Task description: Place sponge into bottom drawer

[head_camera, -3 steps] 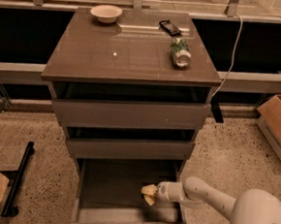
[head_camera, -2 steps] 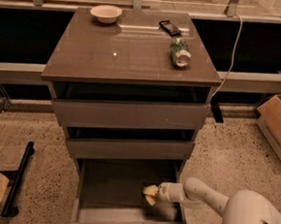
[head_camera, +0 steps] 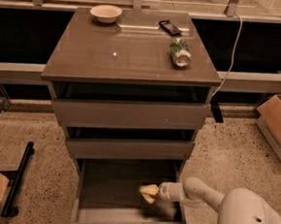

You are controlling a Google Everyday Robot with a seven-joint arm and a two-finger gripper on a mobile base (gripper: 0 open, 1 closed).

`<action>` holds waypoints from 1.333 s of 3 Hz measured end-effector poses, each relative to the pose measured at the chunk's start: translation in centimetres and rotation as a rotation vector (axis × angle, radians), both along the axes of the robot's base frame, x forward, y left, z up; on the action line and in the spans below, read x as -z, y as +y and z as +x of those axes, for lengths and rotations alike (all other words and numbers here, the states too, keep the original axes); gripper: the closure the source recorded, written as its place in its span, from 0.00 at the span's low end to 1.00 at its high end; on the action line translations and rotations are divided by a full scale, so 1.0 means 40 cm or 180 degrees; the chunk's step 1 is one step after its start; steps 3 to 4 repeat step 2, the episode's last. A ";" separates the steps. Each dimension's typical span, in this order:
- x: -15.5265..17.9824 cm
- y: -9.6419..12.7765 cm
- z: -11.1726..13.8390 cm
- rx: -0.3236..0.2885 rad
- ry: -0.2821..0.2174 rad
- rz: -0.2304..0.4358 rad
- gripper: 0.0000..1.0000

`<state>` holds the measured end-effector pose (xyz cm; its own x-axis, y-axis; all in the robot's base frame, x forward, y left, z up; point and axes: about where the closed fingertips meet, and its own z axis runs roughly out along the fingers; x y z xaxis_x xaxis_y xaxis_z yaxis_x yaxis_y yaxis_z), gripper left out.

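The bottom drawer (head_camera: 111,179) is pulled open below two shallower drawers. Its inside is bare grey-brown. My white arm reaches in from the lower right. My gripper (head_camera: 154,193) is inside the drawer at its right side, just above the floor. The pale yellow sponge (head_camera: 147,191) sits at the gripper's tip, low over the drawer floor near the front right. The sponge's right side is hidden by the gripper.
On the cabinet top (head_camera: 110,58) stand a white bowl (head_camera: 105,13), a green-labelled can (head_camera: 179,51) lying on its side and a small black object (head_camera: 170,27). A cardboard box (head_camera: 278,125) is at right. A black bar (head_camera: 17,179) lies on the floor at left.
The arm and sponge have stayed at about the same spot in the drawer; the sponge sits slightly lower and nearer the front.
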<state>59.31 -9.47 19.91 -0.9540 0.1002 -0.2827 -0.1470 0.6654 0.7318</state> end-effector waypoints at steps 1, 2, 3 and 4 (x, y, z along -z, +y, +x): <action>0.002 0.005 -0.002 -0.0008 0.0006 0.0005 0.00; 0.002 0.005 -0.002 -0.0008 0.0006 0.0005 0.00; 0.002 0.005 -0.002 -0.0008 0.0006 0.0005 0.00; 0.002 0.005 -0.002 -0.0008 0.0006 0.0005 0.00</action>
